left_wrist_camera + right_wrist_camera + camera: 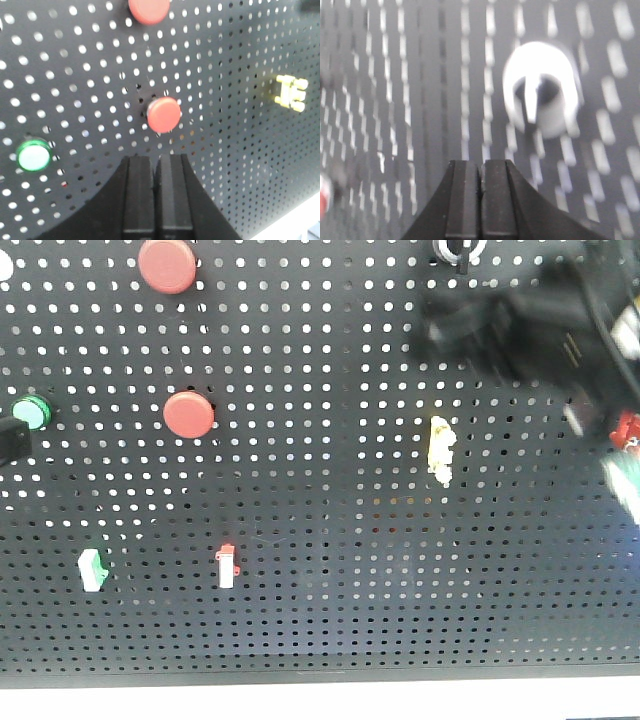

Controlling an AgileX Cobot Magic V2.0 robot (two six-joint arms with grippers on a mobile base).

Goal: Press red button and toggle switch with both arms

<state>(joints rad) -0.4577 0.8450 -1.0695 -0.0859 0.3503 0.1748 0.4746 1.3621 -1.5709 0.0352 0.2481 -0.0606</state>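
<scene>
Two red buttons are on the black pegboard, one at mid-left (188,414) and a larger one at the top (167,265). In the left wrist view the lower red button (163,114) sits just above and ahead of my left gripper (155,161), which is shut and empty. The toggle switch (540,95), a dark knob with a lever in a bright ring, is blurred, up and to the right of my shut, empty right gripper (481,163). In the front view the toggle switch (458,250) is at the top edge, with the blurred right arm (520,325) just below it.
A lit green button (30,412) is at the left, close to a black piece of the left arm (10,440). A yellow switch (441,448), a white switch with a red top (227,565) and a green-and-white switch (92,570) are also on the board.
</scene>
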